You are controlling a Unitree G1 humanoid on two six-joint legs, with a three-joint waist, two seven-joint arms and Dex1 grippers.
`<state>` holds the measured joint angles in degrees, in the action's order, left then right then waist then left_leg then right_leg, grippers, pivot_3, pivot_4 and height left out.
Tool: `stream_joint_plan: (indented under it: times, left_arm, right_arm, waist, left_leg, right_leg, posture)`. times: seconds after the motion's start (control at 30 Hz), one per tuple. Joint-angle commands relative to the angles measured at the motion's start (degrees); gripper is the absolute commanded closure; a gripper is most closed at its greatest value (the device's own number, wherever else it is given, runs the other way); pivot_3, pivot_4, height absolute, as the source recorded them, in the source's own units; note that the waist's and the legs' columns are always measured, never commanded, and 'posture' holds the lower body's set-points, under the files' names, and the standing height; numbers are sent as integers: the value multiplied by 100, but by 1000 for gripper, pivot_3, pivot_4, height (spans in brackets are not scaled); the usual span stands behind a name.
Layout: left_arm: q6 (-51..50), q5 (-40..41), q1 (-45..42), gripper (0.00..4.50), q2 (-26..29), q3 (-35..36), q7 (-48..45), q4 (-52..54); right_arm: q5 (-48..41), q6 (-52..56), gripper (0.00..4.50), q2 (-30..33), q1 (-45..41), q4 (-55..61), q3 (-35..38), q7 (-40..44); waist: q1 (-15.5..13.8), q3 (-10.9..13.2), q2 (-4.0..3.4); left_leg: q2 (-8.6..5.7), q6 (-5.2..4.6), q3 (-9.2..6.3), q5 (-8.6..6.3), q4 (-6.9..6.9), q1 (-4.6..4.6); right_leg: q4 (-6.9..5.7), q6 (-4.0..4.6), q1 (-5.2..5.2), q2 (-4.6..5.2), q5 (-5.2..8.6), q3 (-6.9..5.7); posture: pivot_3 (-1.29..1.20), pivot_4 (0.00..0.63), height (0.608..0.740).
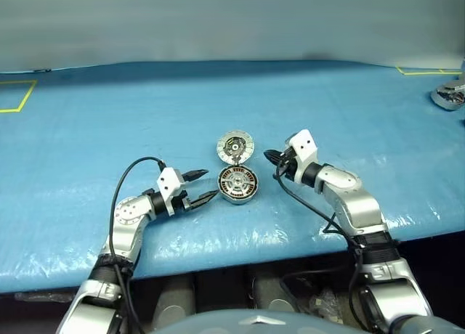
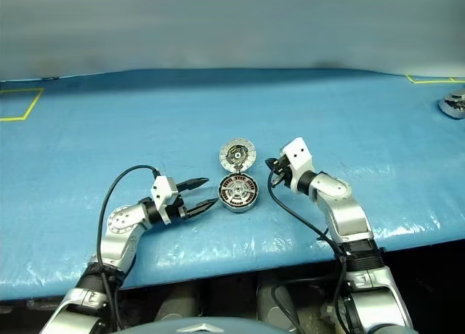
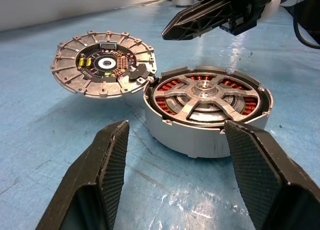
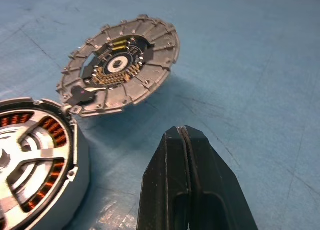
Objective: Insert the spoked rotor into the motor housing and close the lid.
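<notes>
Now motor housing (image 1: 238, 184) just beside left hand (image 1: 200, 186)

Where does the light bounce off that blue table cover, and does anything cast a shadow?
Left wrist view: bright glare on the blue cover in front of the motor housing. Right wrist view: the lid throws a soft shadow on the cover beneath it; the shut right pincer looks sharp.

My motor housing (image 3: 207, 121) sits upright on the blue table cover (image 1: 218, 102), a shallow grey metal cup with copper-brown windings showing inside. My spoked rotor (image 3: 202, 95) already lies seated in that housing, its silver spokes and hub face up, its thin dark rim just inside the housing wall. My lid (image 3: 104, 63), a round silver ribbed disc with a dark centre, lies open just behind the housing, tilted, its edge touching the housing's rim.
</notes>
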<state>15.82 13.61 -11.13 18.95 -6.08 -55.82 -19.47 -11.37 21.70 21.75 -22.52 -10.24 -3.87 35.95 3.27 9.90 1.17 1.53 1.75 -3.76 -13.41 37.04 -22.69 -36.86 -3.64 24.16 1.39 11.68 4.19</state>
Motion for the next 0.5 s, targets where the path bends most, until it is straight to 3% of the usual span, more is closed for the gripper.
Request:
stream_joint_plan:
  times: [0.03,0.13,0.5]
  left_arm:
    - [159,11,72,1285,-30,57,112,291]
    - [182,0,123,1285,-33,82,204,329]
    - [211,-33,386,1285,0,142,525,603]
  right_arm:
    - [24,-386,3896,-99,-436,-872,128,97]
    - [191,-1105,2967,-295,-1068,-2213,236,-173]
    - [-415,-1482,2967,-941,-2747,-4987,963,1110]
  waist:
    - [0,1,-1]
    - [27,3,-4]
    - [60,6,-10]
  left_leg:
    - [0,0,0,0,-1,0]
    - [0,0,1,0,0,-1]
    - [1,-1,3,0,-7,2]
  right_leg:
    - [1,-1,0,0,-1,0]
    - [1,-8,1,0,-6,1]
    - [1,-6,1,-2,-43,4]
  posture:
    - [0,150,740]
    - [0,150,740]
    - [0,150,740]
